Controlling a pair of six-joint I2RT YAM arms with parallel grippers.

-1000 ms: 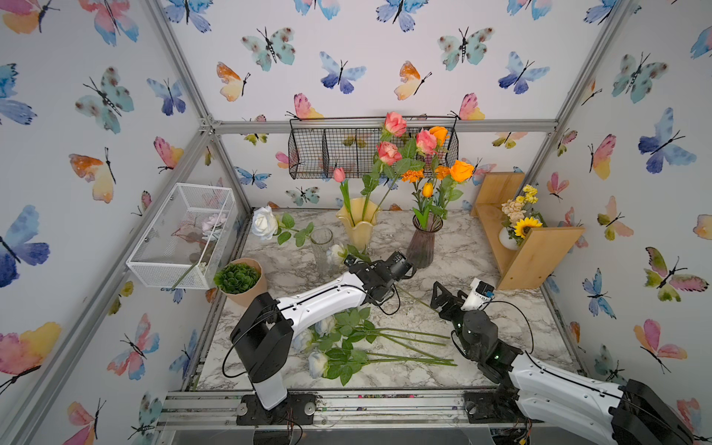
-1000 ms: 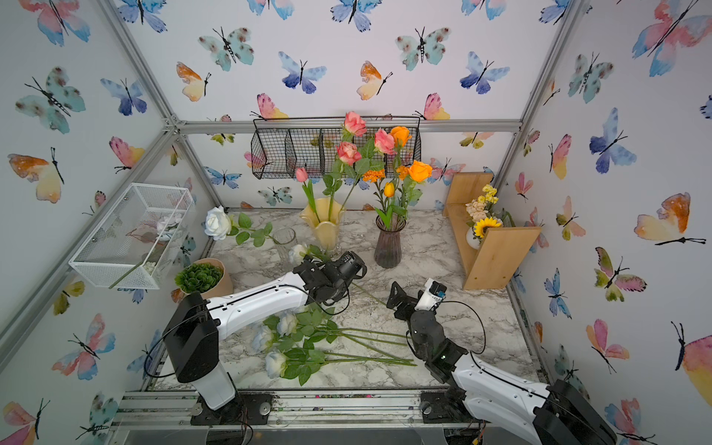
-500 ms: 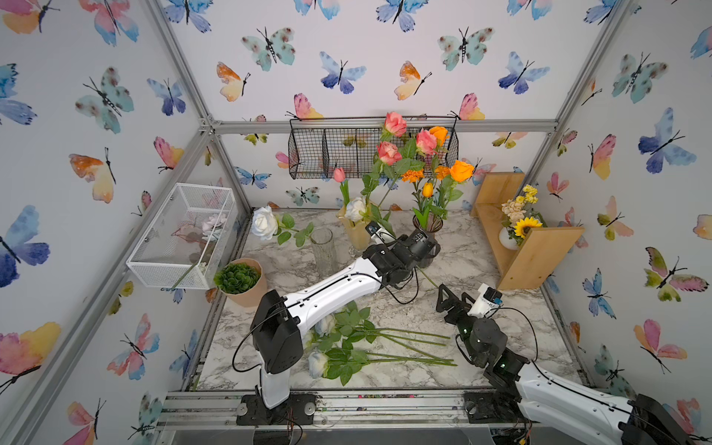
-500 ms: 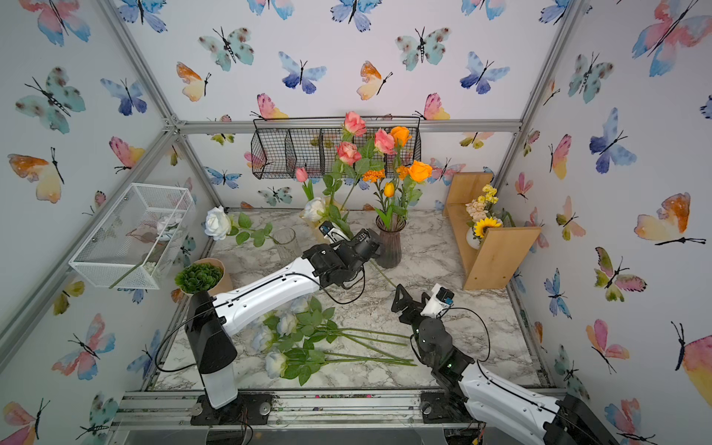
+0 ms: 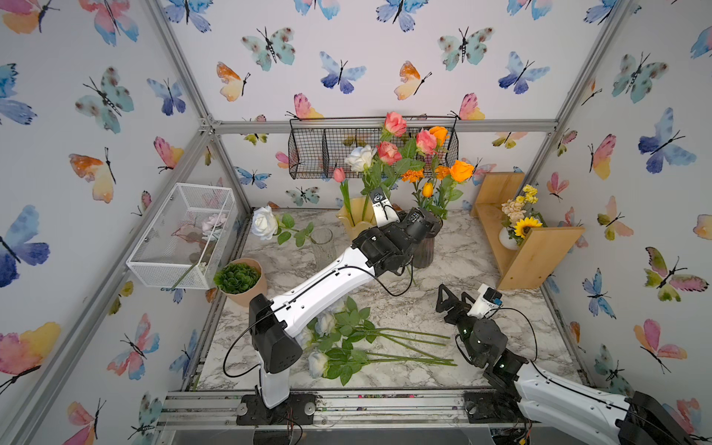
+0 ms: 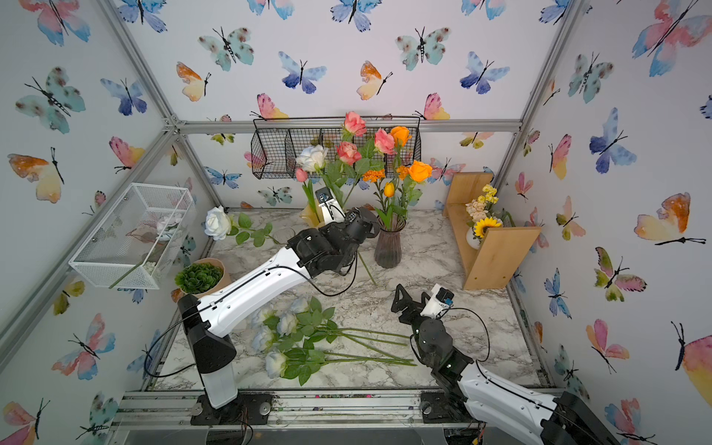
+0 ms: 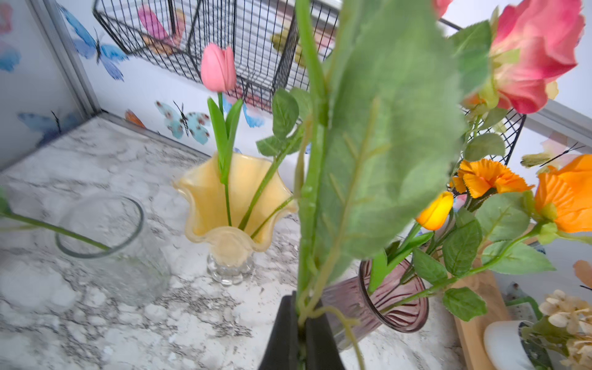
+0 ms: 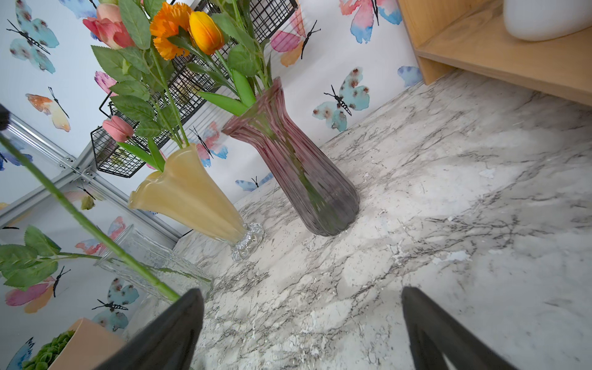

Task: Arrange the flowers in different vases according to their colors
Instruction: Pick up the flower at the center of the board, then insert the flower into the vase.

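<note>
Butterfly-papered walls (image 5: 366, 46) | marble tabletop (image 5: 454, 266) strewn with white roses (image 5: 318, 363) | wire basket (image 5: 319, 154)

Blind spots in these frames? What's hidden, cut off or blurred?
- left gripper: hidden behind its own wrist in both top views; the left wrist view shows it shut on a stem, whose bloom is cut off by the top edge.
- yellow vase: base hidden by the left arm in a top view.
- white roses: some blooms lie under that arm.
- white wire basket: contents blurred by the mesh.
</note>
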